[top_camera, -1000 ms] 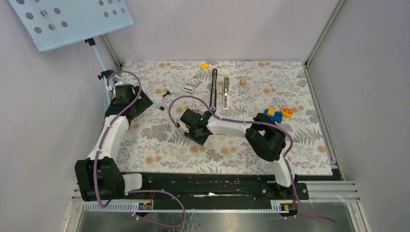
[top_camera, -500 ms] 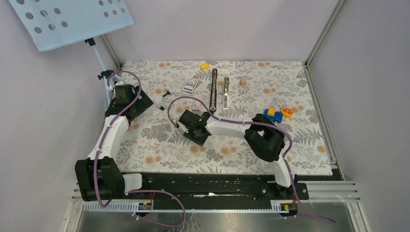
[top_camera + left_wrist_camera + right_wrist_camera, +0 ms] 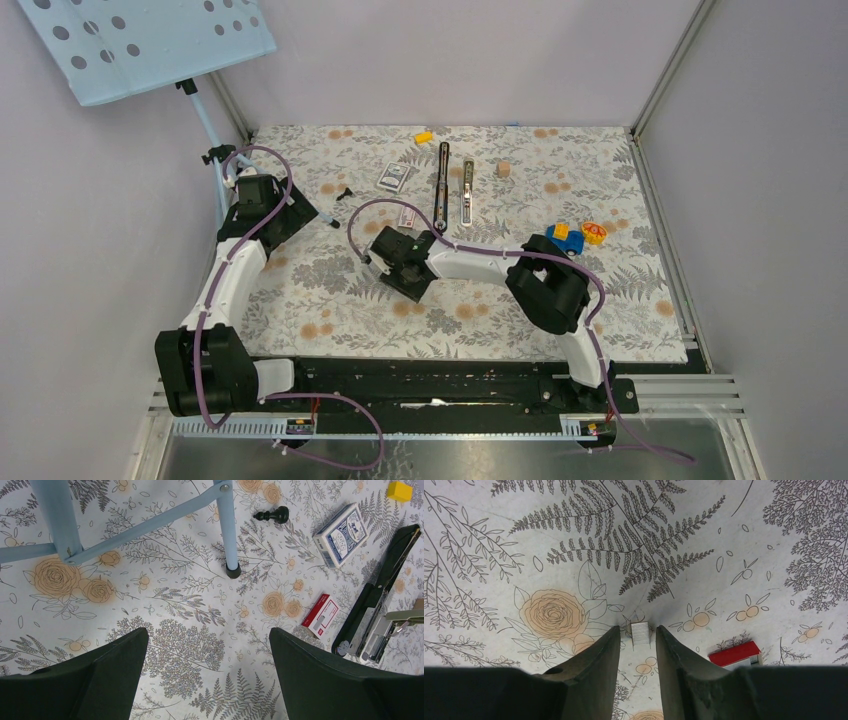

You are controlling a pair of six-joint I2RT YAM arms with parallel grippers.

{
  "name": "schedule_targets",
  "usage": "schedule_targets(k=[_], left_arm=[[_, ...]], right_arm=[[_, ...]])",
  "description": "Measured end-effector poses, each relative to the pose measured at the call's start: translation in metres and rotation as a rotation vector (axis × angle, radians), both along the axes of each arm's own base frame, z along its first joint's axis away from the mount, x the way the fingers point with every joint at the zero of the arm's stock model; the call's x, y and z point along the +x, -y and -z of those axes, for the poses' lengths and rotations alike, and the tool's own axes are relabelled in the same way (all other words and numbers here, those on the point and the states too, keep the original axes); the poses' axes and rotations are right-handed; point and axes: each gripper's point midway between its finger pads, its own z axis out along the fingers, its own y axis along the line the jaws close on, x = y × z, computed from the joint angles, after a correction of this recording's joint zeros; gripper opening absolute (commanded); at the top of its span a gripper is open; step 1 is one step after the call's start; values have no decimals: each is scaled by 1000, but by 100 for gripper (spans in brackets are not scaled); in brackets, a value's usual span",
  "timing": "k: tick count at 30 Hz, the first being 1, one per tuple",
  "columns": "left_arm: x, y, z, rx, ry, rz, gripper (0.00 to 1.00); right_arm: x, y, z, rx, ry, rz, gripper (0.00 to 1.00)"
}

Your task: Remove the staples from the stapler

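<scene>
The stapler [image 3: 441, 180] lies opened out at the back middle of the table, its black arm beside its silver rail [image 3: 467, 192]. It also shows at the right edge of the left wrist view [image 3: 380, 600]. A small silver block of staples [image 3: 640, 632] sits on the cloth between the tips of my right gripper [image 3: 637, 630], with a thin gap on each side. The jaws stand slightly apart. In the top view my right gripper [image 3: 392, 268] points down, in front of the stapler. My left gripper [image 3: 207, 635] is wide open and empty, hovering at the table's left side [image 3: 300, 215].
A red-and-white box [image 3: 321, 616] lies by the stapler's hinge end. A blue card box [image 3: 340, 535], a black chess pawn [image 3: 272, 515] and a yellow block [image 3: 424, 136] lie farther back. A blue stand leg [image 3: 227, 530] rests on the left. A toy car [image 3: 565, 238] sits on the right.
My right gripper has shifted slightly left and toward the near edge, away from the stapler, then held still. The left arm has not moved.
</scene>
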Motion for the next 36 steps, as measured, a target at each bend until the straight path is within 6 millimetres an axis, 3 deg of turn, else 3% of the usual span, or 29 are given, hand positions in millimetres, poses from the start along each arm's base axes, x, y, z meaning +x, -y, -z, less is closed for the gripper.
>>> schedule_targets(k=[20,36], left_arm=[[1,2,6,-8,-17,7,96],[2,2,10,-13,-26,11,95]], right_arm=[[1,4,1,12,-13,75,25],[10,14,-3,49,-11,444,26]])
